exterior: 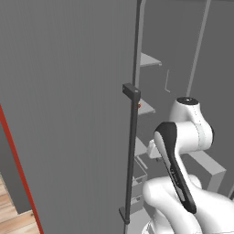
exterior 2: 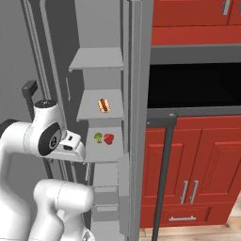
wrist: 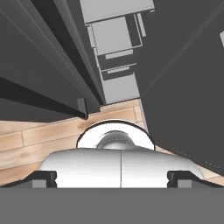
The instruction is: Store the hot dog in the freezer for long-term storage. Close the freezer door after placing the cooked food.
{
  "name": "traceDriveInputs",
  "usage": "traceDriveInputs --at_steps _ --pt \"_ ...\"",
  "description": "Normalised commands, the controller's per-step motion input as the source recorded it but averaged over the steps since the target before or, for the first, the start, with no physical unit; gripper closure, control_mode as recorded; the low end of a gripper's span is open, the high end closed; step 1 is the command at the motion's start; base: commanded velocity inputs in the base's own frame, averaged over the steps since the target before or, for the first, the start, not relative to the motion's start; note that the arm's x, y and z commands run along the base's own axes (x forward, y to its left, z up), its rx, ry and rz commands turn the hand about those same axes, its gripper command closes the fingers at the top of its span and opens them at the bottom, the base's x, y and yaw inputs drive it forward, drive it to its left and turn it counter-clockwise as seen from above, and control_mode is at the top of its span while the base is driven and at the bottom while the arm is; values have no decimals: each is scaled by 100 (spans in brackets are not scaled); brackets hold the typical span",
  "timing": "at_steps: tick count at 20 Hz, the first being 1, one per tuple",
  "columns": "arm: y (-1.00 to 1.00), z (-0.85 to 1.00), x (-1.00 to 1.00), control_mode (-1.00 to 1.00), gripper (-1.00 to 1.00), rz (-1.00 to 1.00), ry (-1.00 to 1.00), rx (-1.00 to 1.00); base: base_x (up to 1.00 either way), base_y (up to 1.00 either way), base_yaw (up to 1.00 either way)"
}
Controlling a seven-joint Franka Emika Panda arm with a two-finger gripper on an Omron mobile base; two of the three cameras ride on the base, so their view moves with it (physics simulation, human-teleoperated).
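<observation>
The freezer [exterior 2: 101, 61] stands open, its pale grey shelves showing. The cooked food, a tiny tan bun with a reddish sausage [exterior 2: 104, 105], lies on the second shelf and appears as a small red speck [exterior: 139, 105] past the door edge. The freezer door [exterior: 68, 114] is swung wide open at the right, with its long dark bar handle [exterior: 132, 151] facing the red cabinets. My gripper [wrist: 112, 179] points down toward the floor in front of the freezer's drawers [wrist: 113, 39]. Its fingertips [wrist: 43, 178] are spread wide with nothing between them, so it is open.
A green broccoli piece [exterior 2: 99, 137] and a small red item [exterior 2: 108, 138] sit on the shelf below the hot dog. Red cabinets [exterior 2: 197, 164] and a dark recess [exterior 2: 193, 84] stand to the right, behind the open freezer door's bar handle [exterior 2: 164, 179]. Wooden floor [wrist: 39, 135] lies below.
</observation>
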Motion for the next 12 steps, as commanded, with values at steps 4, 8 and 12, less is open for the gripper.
traceDriveInputs --at_steps 4,8,12 --pt "0 0 0 100 -100 0 0 0 0 0 2" --pt "0 0 0 100 -100 0 0 0 0 0 22" --pt "0 0 0 100 -100 0 0 0 -11 0 22"
